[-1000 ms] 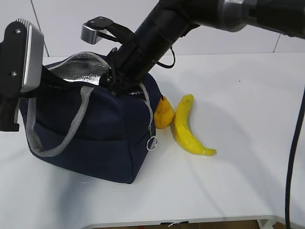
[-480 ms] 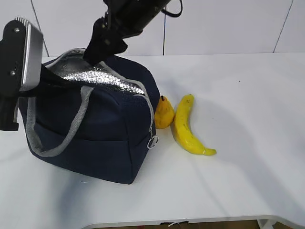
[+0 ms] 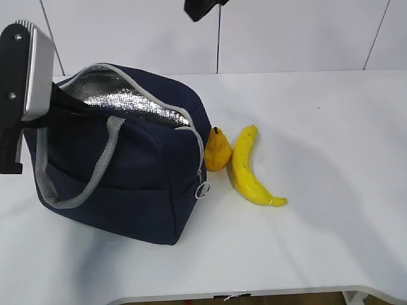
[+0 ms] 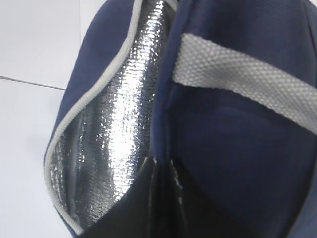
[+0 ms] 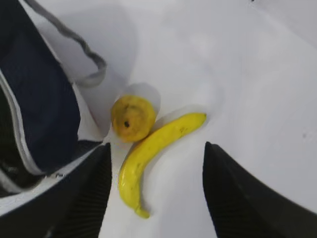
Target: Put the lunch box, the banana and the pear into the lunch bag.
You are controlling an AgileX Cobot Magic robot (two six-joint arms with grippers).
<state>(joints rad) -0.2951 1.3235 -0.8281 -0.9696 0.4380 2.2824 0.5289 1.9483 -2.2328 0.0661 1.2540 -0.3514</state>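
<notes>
While the right arm is lifting clear of the navy lunch bag (image 3: pixel 127 171), which it was reaching into a second ago, only a dark tip of it is showing at the top edge of the exterior view. Seen from its wrist camera, the right gripper (image 5: pixel 156 191) is hanging with fingers (image 5: pixel 84 193) spread wide and empty above the banana (image 3: pixel 249 170) and the pear (image 3: pixel 217 150). Both fruits are lying unmoved on the white table (image 3: pixel 318 127), touching each other, the pear just beside the bag's zipper end. At the bag's left edge, the left gripper (image 4: pixel 161 168) is pinching the rim shut-fingered, holding the foil-lined mouth open as before. No lunch box is showing inside. Behind the table, a white panelled wall (image 3: pixel 299 32) is closing off the scene.
</notes>
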